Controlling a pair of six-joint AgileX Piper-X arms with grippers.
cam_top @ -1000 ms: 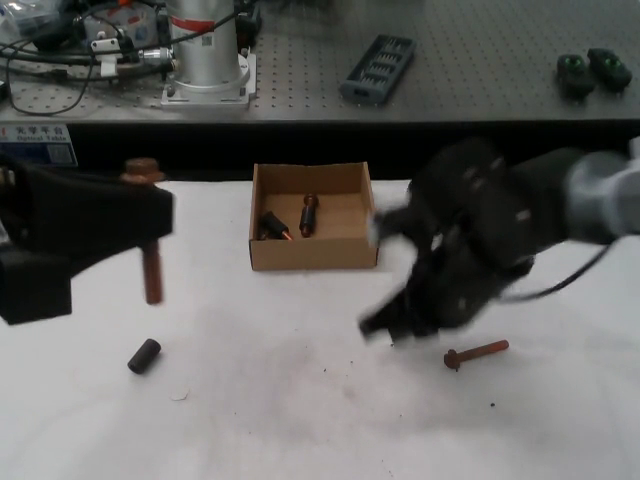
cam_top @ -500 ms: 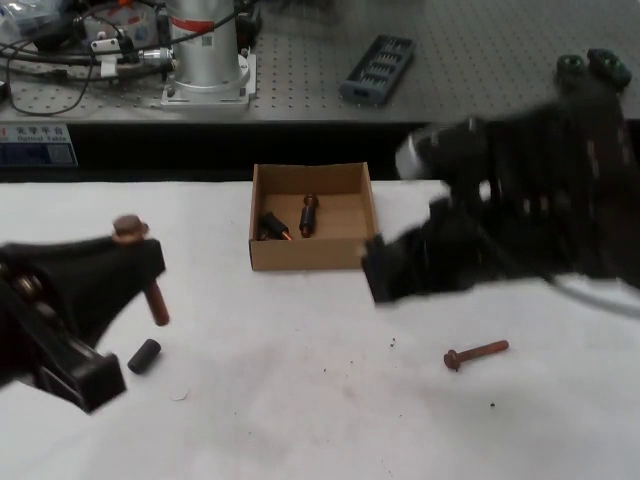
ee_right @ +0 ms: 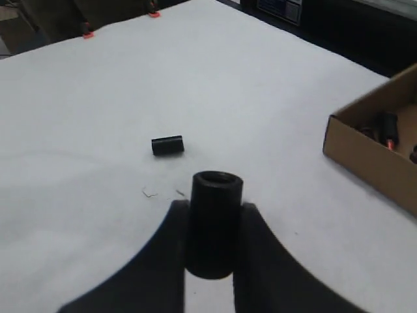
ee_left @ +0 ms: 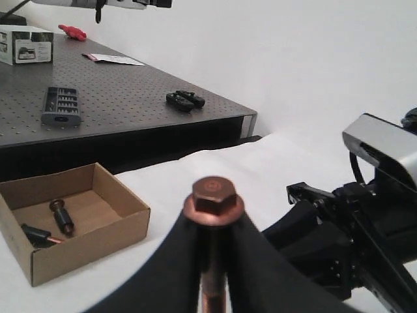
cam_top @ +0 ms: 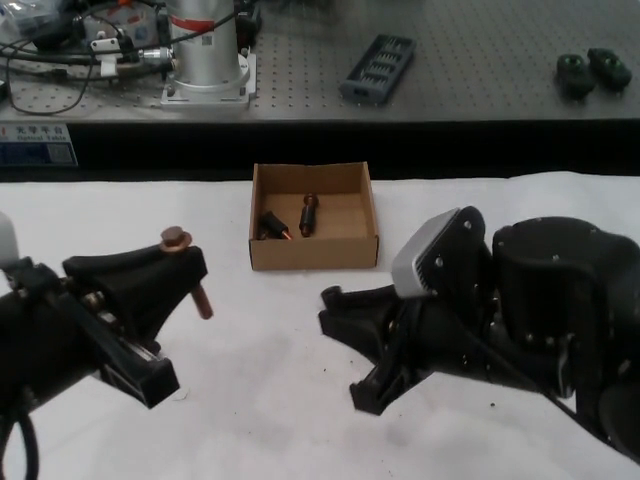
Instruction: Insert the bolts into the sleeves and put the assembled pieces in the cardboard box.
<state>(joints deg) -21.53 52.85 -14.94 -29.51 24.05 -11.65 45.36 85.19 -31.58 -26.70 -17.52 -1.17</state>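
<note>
Mating step in hand, to judge by both parts held up and not yet joined.

Below everything, a white cloth-covered bench [cam_top: 300, 430]. On the right, the bulky black right gripper [cam_top: 352, 348], pinching a short black cylindrical sleeve [ee_right: 214, 225], open bore pointing up from the fingertips. On the left, the black left gripper [cam_top: 188, 272], clamped just under the hexagonal head of a copper-coloured metal bolt [ee_left: 213, 195], shank tilted and sticking out beyond the fingers. Well apart from each other, facing across the cloth.

Behind and between them, a small open brown cardboard box [cam_top: 313, 255] with two assembled pieces [cam_top: 308, 214] inside. Lying on the cloth beyond the held sleeve, a second loose black sleeve [ee_right: 168, 145].

Next, probably: bring the shank tip to the bore, line up both axes, push in gently. Likely jam if tilted.
</note>
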